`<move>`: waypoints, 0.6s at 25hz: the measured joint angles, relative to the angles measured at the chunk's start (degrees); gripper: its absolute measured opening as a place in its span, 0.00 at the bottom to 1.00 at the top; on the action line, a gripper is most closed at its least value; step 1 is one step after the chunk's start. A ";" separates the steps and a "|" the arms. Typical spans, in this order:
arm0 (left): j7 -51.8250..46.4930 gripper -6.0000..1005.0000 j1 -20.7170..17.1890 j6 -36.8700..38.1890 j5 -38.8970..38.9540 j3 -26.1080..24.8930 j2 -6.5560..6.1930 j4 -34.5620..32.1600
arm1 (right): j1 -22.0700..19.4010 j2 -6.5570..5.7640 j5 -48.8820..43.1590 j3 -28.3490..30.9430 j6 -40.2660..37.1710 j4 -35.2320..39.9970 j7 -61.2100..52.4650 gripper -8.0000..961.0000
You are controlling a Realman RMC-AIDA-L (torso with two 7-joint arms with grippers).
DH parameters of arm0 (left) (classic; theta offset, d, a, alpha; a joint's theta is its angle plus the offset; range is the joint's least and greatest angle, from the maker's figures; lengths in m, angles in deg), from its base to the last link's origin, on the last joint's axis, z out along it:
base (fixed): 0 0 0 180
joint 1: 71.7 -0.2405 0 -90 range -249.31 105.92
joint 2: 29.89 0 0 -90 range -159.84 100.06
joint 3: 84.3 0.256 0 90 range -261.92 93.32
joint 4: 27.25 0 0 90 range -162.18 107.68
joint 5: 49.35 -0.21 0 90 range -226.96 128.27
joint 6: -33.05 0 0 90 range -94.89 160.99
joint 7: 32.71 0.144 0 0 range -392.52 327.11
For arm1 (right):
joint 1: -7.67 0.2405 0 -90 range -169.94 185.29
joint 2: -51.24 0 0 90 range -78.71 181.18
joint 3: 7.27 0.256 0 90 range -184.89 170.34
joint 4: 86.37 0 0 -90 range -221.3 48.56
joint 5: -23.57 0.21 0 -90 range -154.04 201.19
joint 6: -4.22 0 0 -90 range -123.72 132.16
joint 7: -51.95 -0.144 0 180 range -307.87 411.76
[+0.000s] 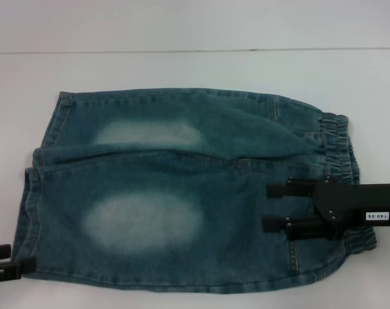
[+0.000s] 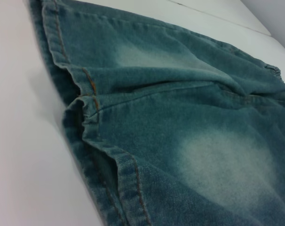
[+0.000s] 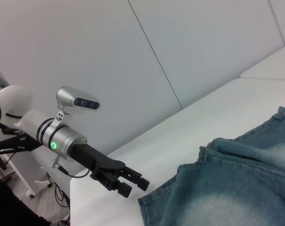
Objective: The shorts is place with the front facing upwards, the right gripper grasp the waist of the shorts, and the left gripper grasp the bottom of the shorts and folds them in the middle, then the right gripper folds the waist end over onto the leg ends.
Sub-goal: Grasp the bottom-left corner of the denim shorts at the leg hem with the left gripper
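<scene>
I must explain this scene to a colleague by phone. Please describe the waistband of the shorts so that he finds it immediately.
Find the white table, then the blue-green denim shorts spread on it. The waistband is their edge on the robot's right, where the right gripper hovers open. Unlike the flat stitched leg hems opposite, it is gathered and puckered.

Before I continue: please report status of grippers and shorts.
Right gripper open over waist end. Left gripper open beside leg hems. Shorts flat, unfolded. Nothing in the way.
</scene>
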 joint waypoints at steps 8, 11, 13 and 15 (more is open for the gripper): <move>-1.95 0.92 0.55 -0.16 -1.59 2.10 0.13 0.04 | 0.00 0.00 0.00 0.01 0.12 0.00 -0.01 0.90; -2.81 0.91 0.72 0.21 -1.65 2.92 0.24 -0.24 | -0.08 0.00 0.00 0.08 0.11 0.00 -0.01 0.90; -2.91 0.91 0.87 1.18 -1.59 2.82 0.26 -0.56 | -0.15 0.00 0.00 0.12 0.01 0.00 -0.01 0.90; -2.91 0.91 0.93 2.63 -1.21 2.46 0.16 -0.92 | -0.30 -0.03 -0.01 0.33 -0.07 0.00 -0.01 0.90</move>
